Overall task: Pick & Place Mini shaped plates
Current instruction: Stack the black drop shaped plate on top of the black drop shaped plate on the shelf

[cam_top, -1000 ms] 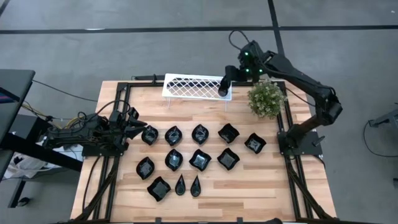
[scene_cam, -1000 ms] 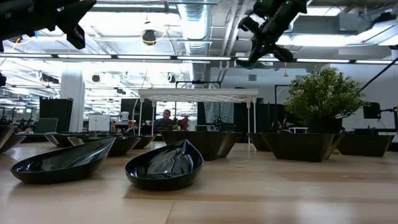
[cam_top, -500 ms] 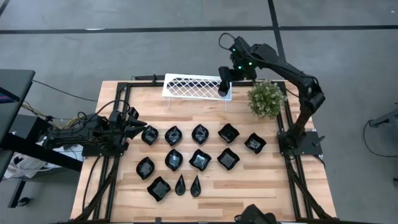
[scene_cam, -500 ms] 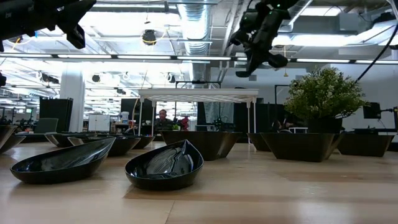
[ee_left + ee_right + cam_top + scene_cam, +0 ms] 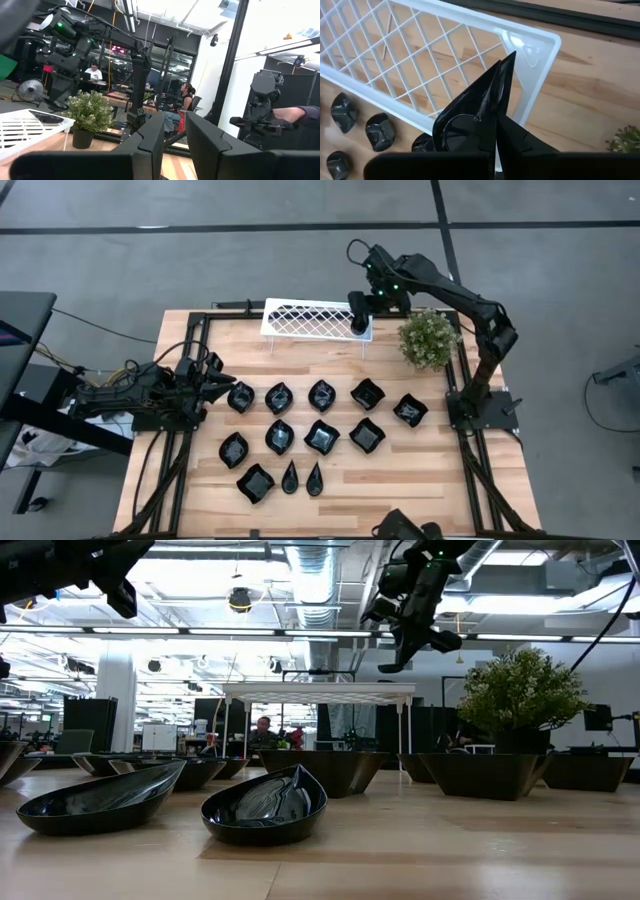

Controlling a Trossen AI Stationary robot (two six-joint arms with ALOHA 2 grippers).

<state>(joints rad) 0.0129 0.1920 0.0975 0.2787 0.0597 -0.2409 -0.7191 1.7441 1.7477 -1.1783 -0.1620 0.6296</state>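
Several mini shaped plates, glossy black, lie in three rows on the wooden table, among them a square one and a teardrop. My right gripper hangs over the right end of the white lattice rack, shut on one more black plate. In the low view that gripper is a little above the rack top. My left gripper waits at the table's left edge, level, with a narrow gap between its fingers and nothing in it. My right gripper pinches the plate between its two fingers at the rim end nearest the wrist. The fingers slant steeply down from above. The plate sticks out past them, its pointed tip toward the rack, lifted clear of rack and table.
A small green bushy plant stands at the table's far right, close beside the rack's right end. Black frame rails run along the table's sides. A person sits in the room beyond the table.
My right gripper, still shut on the plate, has tipped more steeply downward and shifted a little toward the table's left and down, staying over the rack's right end. The plate has moved with it.
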